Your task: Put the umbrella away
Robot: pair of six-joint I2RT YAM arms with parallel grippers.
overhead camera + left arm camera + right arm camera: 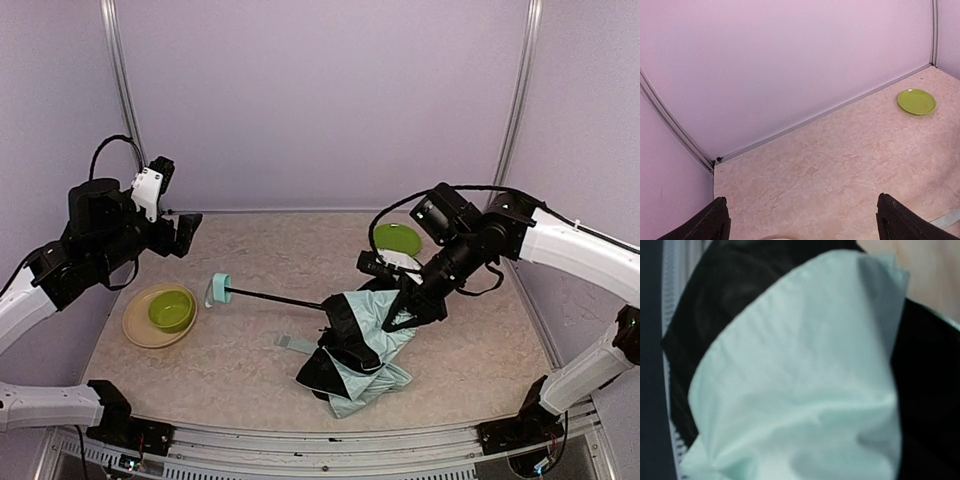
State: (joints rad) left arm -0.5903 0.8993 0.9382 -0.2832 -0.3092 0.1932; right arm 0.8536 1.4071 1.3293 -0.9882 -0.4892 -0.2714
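The umbrella (365,345) hangs collapsed above the table, its mint fabric and black lining bunched in a heap right of centre. Its thin black shaft (275,298) points left and ends in the small mint handle (218,290). My right gripper (408,308) holds up the upper right edge of the canopy and seems shut on a fold of it. The right wrist view is filled by umbrella fabric (800,390), which hides the fingers. At the far left my left gripper (185,236) (801,212) hangs open above the table, holding nothing.
A green bowl (172,309) sits on a tan plate (135,325) at the left, just below the left gripper. A green plate (397,238) (916,101) lies at the back right behind the right arm. Walls close in the back and both sides.
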